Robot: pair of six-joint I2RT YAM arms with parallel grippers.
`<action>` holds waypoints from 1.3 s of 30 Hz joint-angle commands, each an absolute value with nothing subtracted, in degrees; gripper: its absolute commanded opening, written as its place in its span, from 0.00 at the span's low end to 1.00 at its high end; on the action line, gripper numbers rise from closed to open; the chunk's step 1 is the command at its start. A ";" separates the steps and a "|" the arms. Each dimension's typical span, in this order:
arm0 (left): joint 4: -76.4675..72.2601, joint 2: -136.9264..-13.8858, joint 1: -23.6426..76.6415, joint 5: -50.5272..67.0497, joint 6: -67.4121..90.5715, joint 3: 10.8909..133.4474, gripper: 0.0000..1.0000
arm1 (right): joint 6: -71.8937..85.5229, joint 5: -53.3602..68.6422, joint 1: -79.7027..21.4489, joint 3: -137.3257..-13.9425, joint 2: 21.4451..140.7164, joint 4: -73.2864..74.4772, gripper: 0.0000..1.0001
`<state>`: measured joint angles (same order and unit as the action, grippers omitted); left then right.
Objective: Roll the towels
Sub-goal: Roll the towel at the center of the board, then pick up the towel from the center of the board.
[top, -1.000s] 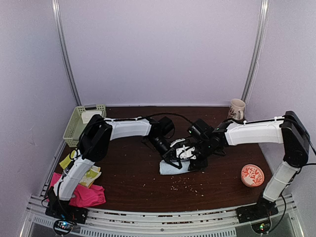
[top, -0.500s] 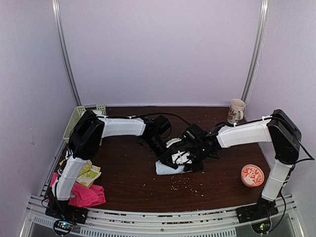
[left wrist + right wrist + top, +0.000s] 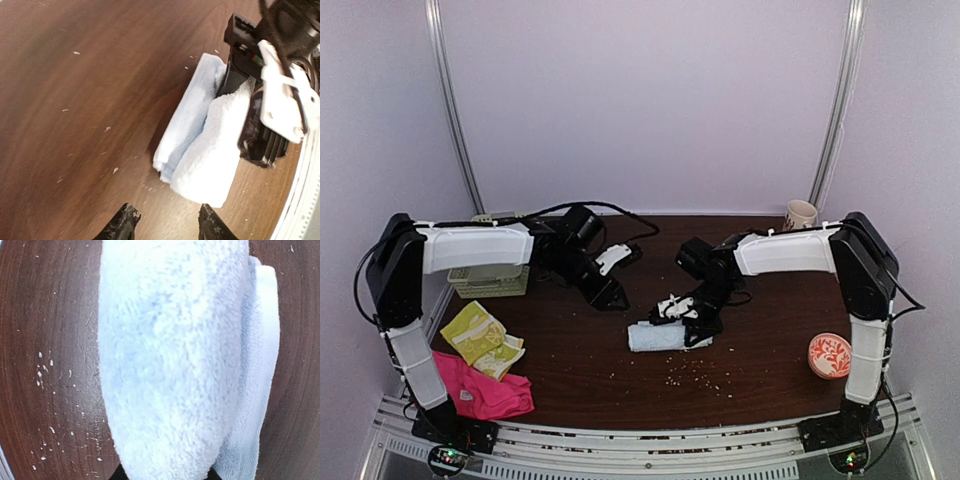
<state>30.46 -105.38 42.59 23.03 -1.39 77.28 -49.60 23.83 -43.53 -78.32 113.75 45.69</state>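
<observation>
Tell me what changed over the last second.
The left gripper drew back leftward from the blue towel. It now stands open and clear of the towel. The right gripper closed on the towel, which slid slightly left. The pink towel, yellow-green towel, mug and bowl stayed put.

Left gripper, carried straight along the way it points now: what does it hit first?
Most likely the pale blue towel: the wrist view shows it straight ahead of the open left gripper, though the gap is hard to judge.
</observation>
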 commanded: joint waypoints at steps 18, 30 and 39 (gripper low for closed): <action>6.45 -95.15 63.79 -8.31 -27.27 61.87 0.47 | -46.38 36.08 -35.33 -98.63 143.08 77.70 0.19; 2.76 -109.85 66.80 -8.00 -33.74 72.06 0.50 | -45.92 36.30 -35.07 -99.65 144.09 77.70 0.19; 10.72 -115.76 67.40 -2.51 -32.29 78.08 0.62 | -45.70 36.99 -34.64 -100.19 144.49 77.70 0.19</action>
<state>8.21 -113.40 66.98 -4.91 -32.34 75.64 -47.05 50.43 -34.33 -102.94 137.71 83.37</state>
